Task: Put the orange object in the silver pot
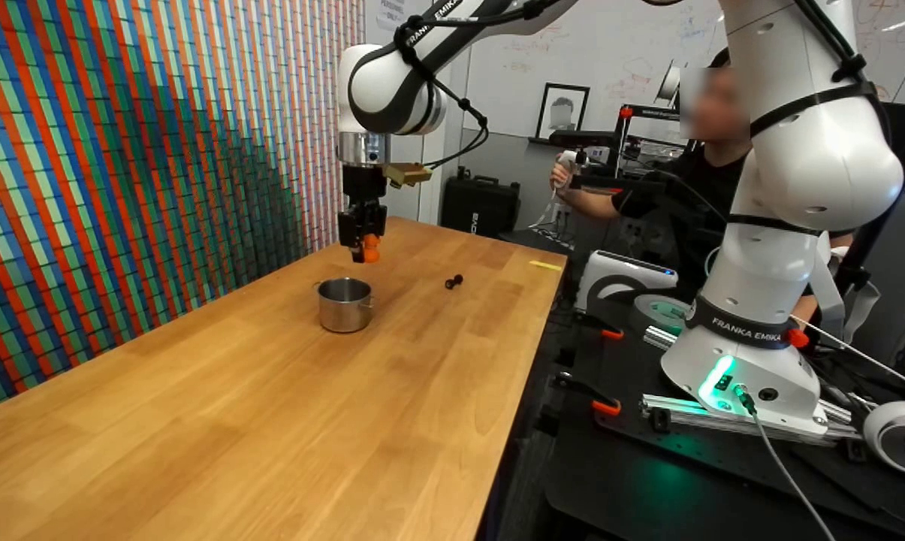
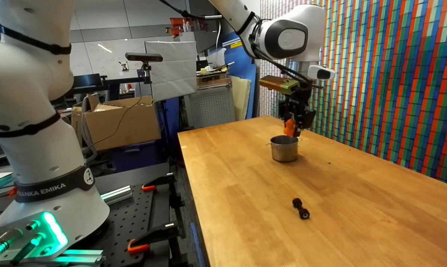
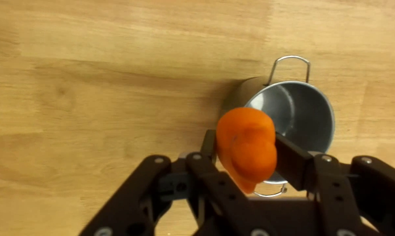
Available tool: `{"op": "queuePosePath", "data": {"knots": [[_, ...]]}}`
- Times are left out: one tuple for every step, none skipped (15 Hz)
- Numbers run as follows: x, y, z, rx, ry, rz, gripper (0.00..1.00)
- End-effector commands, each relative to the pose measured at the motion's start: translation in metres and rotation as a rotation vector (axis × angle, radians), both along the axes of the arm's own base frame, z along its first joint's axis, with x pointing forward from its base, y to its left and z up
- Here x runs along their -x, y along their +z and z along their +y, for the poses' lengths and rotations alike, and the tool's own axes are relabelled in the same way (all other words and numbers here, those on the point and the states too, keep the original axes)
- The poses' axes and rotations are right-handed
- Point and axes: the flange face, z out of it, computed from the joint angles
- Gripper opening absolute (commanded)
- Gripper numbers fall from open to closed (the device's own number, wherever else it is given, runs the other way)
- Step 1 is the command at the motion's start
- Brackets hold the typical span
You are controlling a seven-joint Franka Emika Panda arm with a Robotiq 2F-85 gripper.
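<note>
The lumpy bright orange thing (image 3: 246, 141) is pinched in my black gripper (image 3: 245, 147), higher than the round silver metal pot (image 3: 302, 113), whose middle (in my wrist view) is off to the right, so I'd scoot there.

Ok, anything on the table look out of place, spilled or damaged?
No spill or damage shows; the silver pot stands upright. The likeliest stray is a black dumbbell-shaped item lying on the table, apart from the pot and seemingly no part of this job. A tiny dark speck shows too.
</note>
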Motion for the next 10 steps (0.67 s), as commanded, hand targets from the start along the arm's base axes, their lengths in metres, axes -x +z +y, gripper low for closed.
{"op": "queuePosePath", "data": {"knots": [[0.010, -0.003, 0.030, -0.033, -0.037, -0.003, 0.19], [0.012, -0.006, 0.038, -0.037, -0.033, -0.006, 0.19], [0.013, -0.008, 0.045, -0.031, -0.024, -0.039, 0.19], [0.013, -0.009, 0.050, -0.034, -0.023, -0.051, 0.19], [0.013, -0.011, 0.054, -0.033, -0.030, -0.078, 0.19], [0.014, -0.012, 0.058, -0.033, -0.035, -0.091, 0.19], [0.015, -0.013, 0.060, -0.032, -0.038, -0.105, 0.19], [0.017, -0.014, 0.062, -0.031, -0.044, -0.094, 0.69], [0.018, -0.016, 0.063, -0.028, -0.051, -0.096, 0.69], [0.020, -0.017, 0.064, -0.021, -0.057, -0.090, 0.74]]}}
